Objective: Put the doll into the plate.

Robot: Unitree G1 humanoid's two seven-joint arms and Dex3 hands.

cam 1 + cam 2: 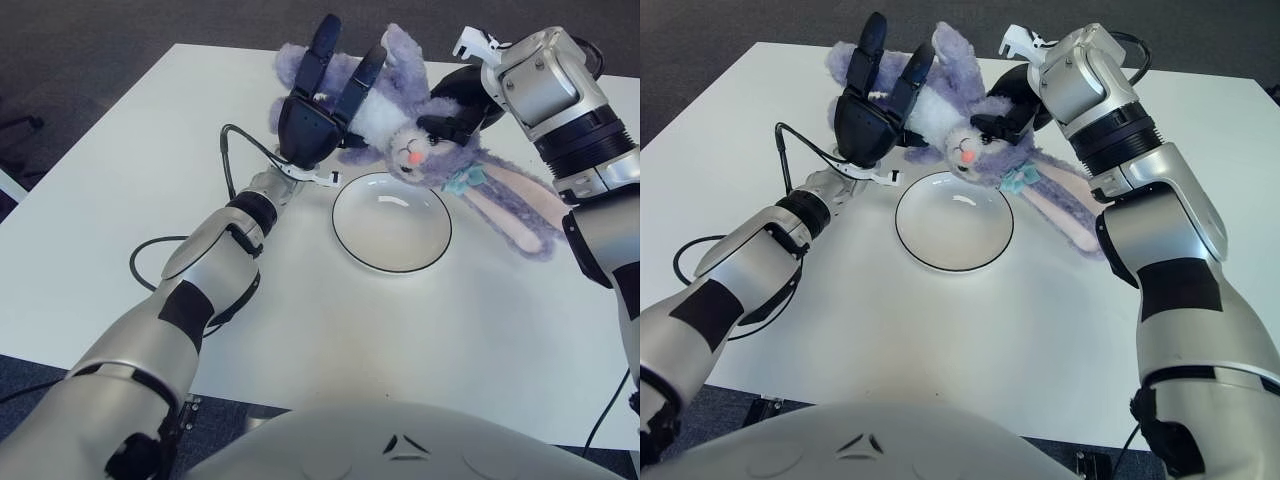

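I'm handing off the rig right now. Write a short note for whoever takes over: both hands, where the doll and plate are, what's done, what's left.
Left robot hand: fingers spread against the doll's body, supporting it.
Right robot hand: closed on the doll at its head.
Doll: purple plush rabbit, at the plate's far edge, head over the rim, ears trailing to the right.
Plate: white, dark-rimmed, holds nothing, on the table.
Done: doll brought to the plate.
Left: set it inside, release both hands.
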